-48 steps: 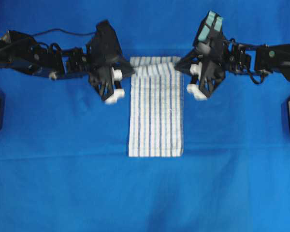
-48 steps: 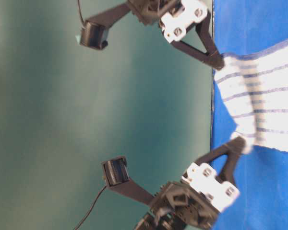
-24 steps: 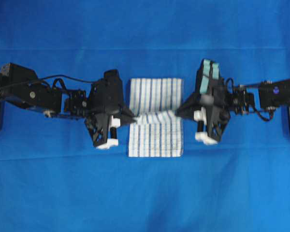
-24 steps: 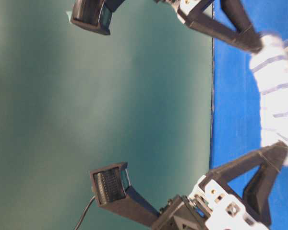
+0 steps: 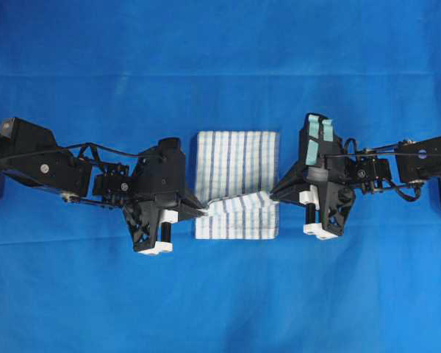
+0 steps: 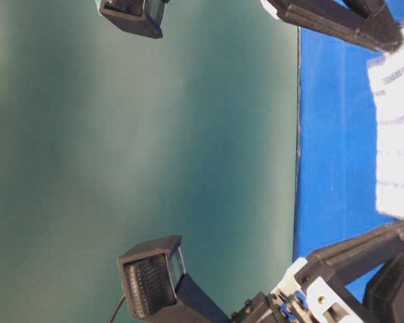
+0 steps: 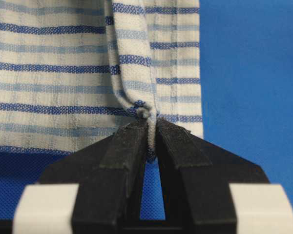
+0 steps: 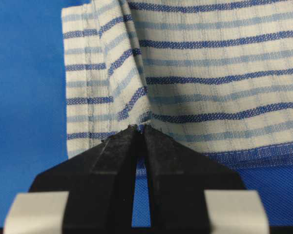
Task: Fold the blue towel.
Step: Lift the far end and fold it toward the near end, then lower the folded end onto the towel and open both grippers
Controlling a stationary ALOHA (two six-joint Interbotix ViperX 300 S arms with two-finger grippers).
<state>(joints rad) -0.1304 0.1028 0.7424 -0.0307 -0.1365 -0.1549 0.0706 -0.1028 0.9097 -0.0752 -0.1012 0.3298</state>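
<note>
Risk from overhead: my left gripper (image 5: 203,214) and right gripper (image 5: 273,195) carry the white, blue-striped woven towel (image 5: 237,158) unevenly over the plain blue cloth (image 5: 220,66). Wrist views: both pinch thin corners (image 7: 145,113) (image 8: 139,127); slippage would skew the fold.

A plain blue cloth (image 5: 220,294) covers the table before a dark green backdrop (image 6: 141,134).

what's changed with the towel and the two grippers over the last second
Both grippers, left gripper and right gripper, carried the blue towel's far edge toward the near edge in the overhead view, so the long strip is now nearly folded in half. Unchanged: both stay clamped on the corners, the near edge stays put on the blue cloth.
</note>
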